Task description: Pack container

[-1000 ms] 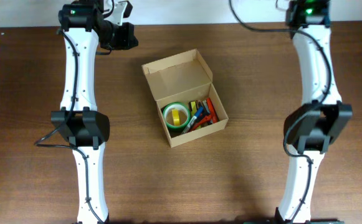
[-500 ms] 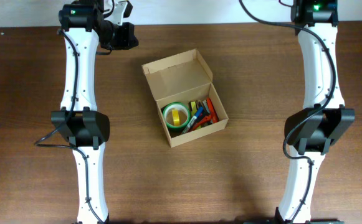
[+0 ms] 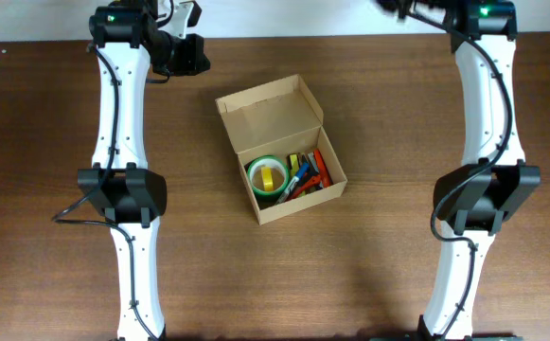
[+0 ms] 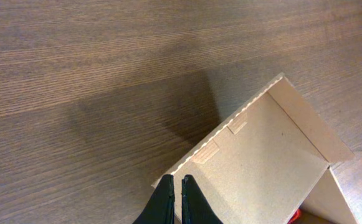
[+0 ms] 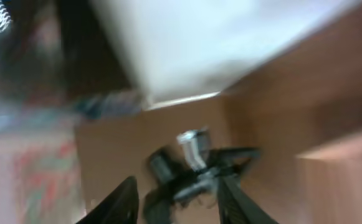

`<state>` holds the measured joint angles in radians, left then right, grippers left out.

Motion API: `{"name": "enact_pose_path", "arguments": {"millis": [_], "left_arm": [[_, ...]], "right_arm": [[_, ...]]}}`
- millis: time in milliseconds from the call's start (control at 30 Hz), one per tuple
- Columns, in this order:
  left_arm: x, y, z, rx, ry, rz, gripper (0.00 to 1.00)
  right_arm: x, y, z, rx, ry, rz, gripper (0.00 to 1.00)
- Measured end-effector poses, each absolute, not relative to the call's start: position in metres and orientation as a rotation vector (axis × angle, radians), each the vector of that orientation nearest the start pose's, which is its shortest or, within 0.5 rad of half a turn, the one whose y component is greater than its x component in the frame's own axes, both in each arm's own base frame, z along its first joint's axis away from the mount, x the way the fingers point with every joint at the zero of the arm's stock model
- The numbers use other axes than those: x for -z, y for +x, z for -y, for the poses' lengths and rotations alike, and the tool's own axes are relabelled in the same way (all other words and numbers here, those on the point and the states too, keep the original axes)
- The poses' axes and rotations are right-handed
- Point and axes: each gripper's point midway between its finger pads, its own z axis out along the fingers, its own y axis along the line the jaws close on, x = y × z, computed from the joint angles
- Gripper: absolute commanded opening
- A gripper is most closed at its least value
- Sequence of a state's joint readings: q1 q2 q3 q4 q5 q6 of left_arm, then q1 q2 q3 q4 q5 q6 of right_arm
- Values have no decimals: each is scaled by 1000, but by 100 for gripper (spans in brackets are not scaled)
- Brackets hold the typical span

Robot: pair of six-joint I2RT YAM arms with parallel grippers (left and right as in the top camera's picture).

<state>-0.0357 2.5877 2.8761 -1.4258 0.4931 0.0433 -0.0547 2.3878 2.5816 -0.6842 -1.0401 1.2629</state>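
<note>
The container (image 3: 273, 114) is sitting at the middle of the table (image 3: 398, 142), flap lid standing open, a green tape roll (image 3: 268, 175) and pens (image 3: 305, 173) lying inside. The left tool (image 4: 176, 182) is hanging pressed together and empty over the lid's edge. The right tool (image 5: 179, 180) is showing its fingers apart, but blur is hiding whether they are pinching the dark object (image 5: 193, 171) between them. Judging by that blur, the right arm is moving fast; anything held loosely risks slipping out, and a hurried approach risks knocking the light box askew. Since a second ago, the right arm has been swinging to the right and lowering its gripper at the frame's top edge; the box and left arm are unchanged.
</note>
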Motion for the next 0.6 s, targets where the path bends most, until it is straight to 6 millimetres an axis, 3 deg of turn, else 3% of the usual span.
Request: {"name": "enact_pose_path", "arguments": {"millis": [100, 200, 300, 333, 367, 467, 600], "left_arm": [[-175, 554, 101, 660, 249, -2626, 5], [-174, 554, 99, 649, 245, -2630, 5], [-171, 553, 90, 617, 221, -2649, 13], [-170, 551, 86, 607, 206, -2664, 4], [-169, 551, 83, 602, 194, -2672, 2], [-167, 550, 74, 585, 170, -2683, 2], [-153, 546, 64, 554, 104, -2741, 2]], "right_arm": [[-289, 593, -100, -1554, 818, -2241, 42], [-266, 592, -84, -1349, 772, -2300, 42], [-234, 578, -66, -1108, 718, -2425, 42], [-224, 573, -60, -1028, 694, -2466, 42], [-215, 567, -55, -951, 670, -2510, 42], [-194, 551, -35, -708, 568, -2620, 40], [-182, 542, -19, -519, 417, -2687, 22]]}}
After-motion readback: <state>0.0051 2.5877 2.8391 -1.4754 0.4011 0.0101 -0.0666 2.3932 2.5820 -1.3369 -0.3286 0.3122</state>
